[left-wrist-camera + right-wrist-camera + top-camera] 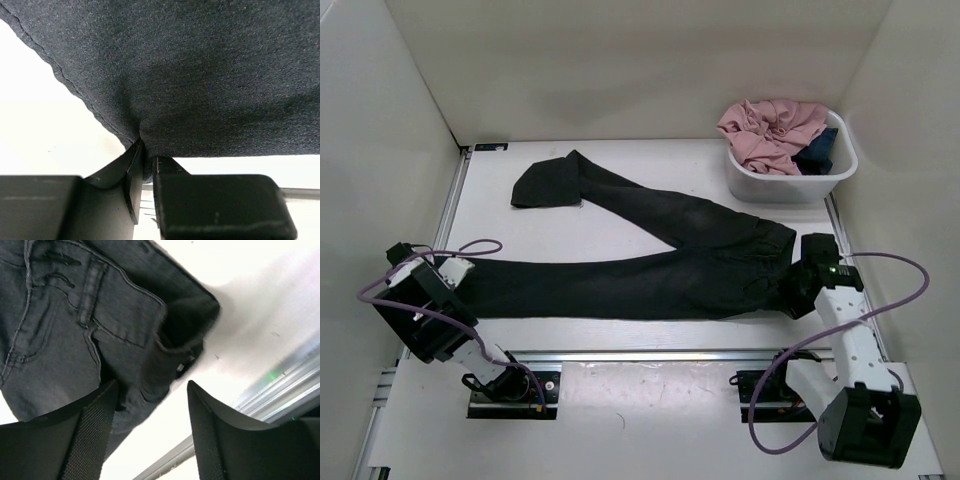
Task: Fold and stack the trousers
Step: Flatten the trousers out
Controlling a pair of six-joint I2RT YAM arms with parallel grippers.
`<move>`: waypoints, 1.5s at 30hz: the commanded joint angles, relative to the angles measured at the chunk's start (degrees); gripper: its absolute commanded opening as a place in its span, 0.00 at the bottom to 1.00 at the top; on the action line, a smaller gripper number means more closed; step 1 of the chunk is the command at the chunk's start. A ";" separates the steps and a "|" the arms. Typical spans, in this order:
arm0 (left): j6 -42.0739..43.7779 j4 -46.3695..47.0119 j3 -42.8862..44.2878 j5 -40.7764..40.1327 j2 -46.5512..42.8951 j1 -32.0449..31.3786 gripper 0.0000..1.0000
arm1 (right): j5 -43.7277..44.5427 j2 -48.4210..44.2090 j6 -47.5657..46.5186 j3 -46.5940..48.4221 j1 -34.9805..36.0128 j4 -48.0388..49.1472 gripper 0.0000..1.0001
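Observation:
The black trousers (650, 265) lie spread flat on the white table. One leg runs to the far left, its cuff folded over (545, 185). The other leg runs left along the near edge. The waist lies at the right. My left gripper (460, 275) is shut on the hem of the near leg; in the left wrist view its jaws (147, 160) pinch the edge of the fabric (190, 75). My right gripper (798, 290) is open at the waist's near corner. In the right wrist view (150, 390) the waistband and pocket (100, 325) lie against its left finger.
A white tub (842, 172) stands at the back right, holding a pink garment (770, 130) and a small dark blue garment (817, 152). White walls close in the table on three sides. A metal rail (640, 353) runs along the near edge.

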 commanded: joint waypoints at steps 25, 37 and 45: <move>4.71 -1.01 1.74 -0.55 -1.78 1.92 0.14 | 5.95 -5.19 3.08 -9.59 -13.22 -5.17 0.00; 11.83 -16.94 4.18 -0.75 -4.58 5.87 0.60 | 6.99 -4.66 -2.02 -6.98 -20.44 -7.27 0.78; 10.11 -31.51 23.08 15.16 -5.04 5.27 0.69 | 12.10 -5.28 -8.08 7.44 -18.43 -12.55 0.75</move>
